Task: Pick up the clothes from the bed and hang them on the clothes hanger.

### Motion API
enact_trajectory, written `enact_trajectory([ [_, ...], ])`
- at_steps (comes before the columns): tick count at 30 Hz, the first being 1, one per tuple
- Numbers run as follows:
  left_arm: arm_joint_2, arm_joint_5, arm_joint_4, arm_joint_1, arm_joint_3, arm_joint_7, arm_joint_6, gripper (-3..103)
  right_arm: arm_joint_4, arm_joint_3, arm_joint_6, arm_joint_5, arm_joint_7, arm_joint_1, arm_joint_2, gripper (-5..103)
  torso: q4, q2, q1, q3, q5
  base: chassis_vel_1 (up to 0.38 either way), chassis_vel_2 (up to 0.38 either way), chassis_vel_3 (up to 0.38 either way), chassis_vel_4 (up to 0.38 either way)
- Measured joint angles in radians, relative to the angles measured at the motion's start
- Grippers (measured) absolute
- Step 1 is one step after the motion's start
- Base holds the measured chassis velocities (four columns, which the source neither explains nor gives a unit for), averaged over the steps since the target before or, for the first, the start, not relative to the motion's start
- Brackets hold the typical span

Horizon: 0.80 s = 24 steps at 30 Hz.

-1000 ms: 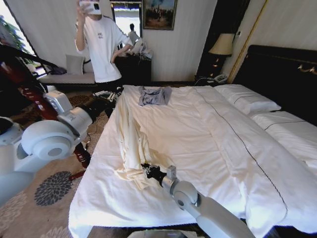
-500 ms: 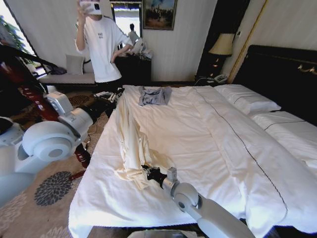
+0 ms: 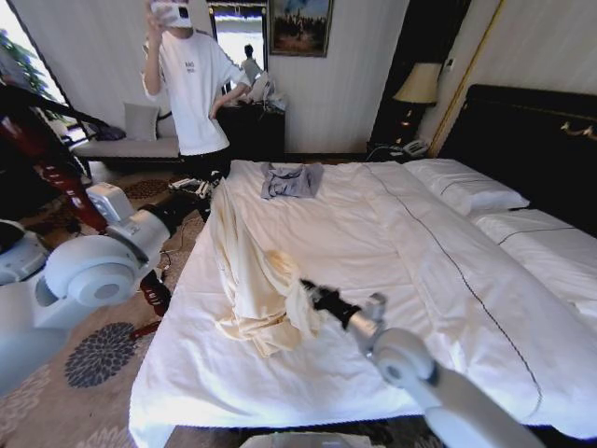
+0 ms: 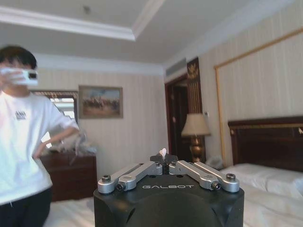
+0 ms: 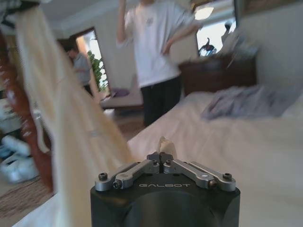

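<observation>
Hotel-style room; the bed (image 3: 373,280) with white striped sheets took most of the head view, black headboard at far right, patterned carpet to my left.

Head view: the clothes (image 3: 252,280), a cream shirt, lay stretched along the left part of the bed, one end drawn up toward the left gripper (image 3: 207,189) near the bed's far left edge, the other bunched at the right gripper (image 3: 308,292), which was raised off the sheet with fabric hanging from its tip. A small grey-blue garment (image 3: 290,178) lay untouched near the far end of the bed. I could not make out the clothes hanger here; a dark-red post (image 3: 56,177) stood at left behind the left arm.

Left wrist view: the left gripper (image 4: 163,156) had its fingers closed together with a small scrap of pale fabric pinched at the tip.

Right wrist view: the right gripper (image 5: 160,154) likewise pinched tight on a fold of cream cloth; the rest of the shirt (image 5: 71,123) ran as a taut band off toward the other arm.

Judgement: pick-up step, shirt gripped at two points and partly off the mattress. Next move calls for lifting both ends clear without losing the thin pinches, then finding the hanger.
</observation>
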Motion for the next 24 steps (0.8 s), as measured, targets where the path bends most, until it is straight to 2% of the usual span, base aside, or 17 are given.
enact_trajectory([
  [2,-0.001,-0.004,-0.001,-0.001,-0.011,-0.002,-0.001,1,0.012,0.030,0.000,0.017,0.006,-0.001,-0.016,0,0.0000,0.000,0.000,0.000,0.0000,0.000,0.000,0.000,0.000],
  [6,0.006,-0.018,-0.010,-0.035,-0.012,-0.006,-0.006,1,0.078,0.214,0.002,0.121,0.026,-0.037,-0.133,0,0.0002,0.000,0.000,0.000,-0.0001,0.000,0.000,0.000,0.000],
  [7,0.006,-0.018,-0.010,-0.035,-0.012,-0.006,-0.006,1,0.078,0.214,0.002,0.121,0.026,-0.037,-0.133,0,0.0002,0.000,0.000,0.000,-0.0001,0.000,0.000,0.000,0.000],
  [11,0.020,-0.015,-0.010,-0.072,-0.010,-0.003,-0.013,1,0.116,0.433,0.021,0.284,0.062,-0.051,-0.282,0,-0.0003,0.000,0.000,0.000,0.0000,0.000,0.000,0.000,0.000],
  [12,0.020,-0.015,-0.010,-0.072,-0.010,-0.003,-0.013,1,0.116,0.433,0.021,0.284,0.062,-0.051,-0.282,0,-0.0003,0.000,0.000,0.000,0.0000,0.000,0.000,0.000,0.000],
  [14,0.029,-0.021,-0.013,-0.092,-0.013,-0.006,-0.014,1,0.118,0.462,0.035,0.319,0.081,-0.014,-0.325,0,0.0001,0.000,0.000,0.000,-0.0004,0.000,0.000,0.000,0.000],
  [17,0.053,-0.068,-0.022,-0.230,0.003,-0.019,-0.013,1,0.122,0.483,0.050,0.396,0.121,0.106,-0.415,0,0.0004,0.000,0.000,0.000,-0.0003,0.000,0.000,0.000,0.000],
  [20,0.072,-0.078,-0.001,-0.285,0.012,-0.022,-0.009,1,0.092,0.479,0.053,0.431,0.143,0.184,-0.448,0,-0.0002,0.000,0.000,0.000,0.0001,0.000,0.000,0.000,0.000],
  [24,0.095,-0.068,0.037,-0.289,0.004,-0.024,-0.003,1,0.022,0.468,0.063,0.468,0.155,0.272,-0.485,0,0.0004,0.000,0.000,0.000,-0.0003,0.000,0.000,0.000,0.000],
])
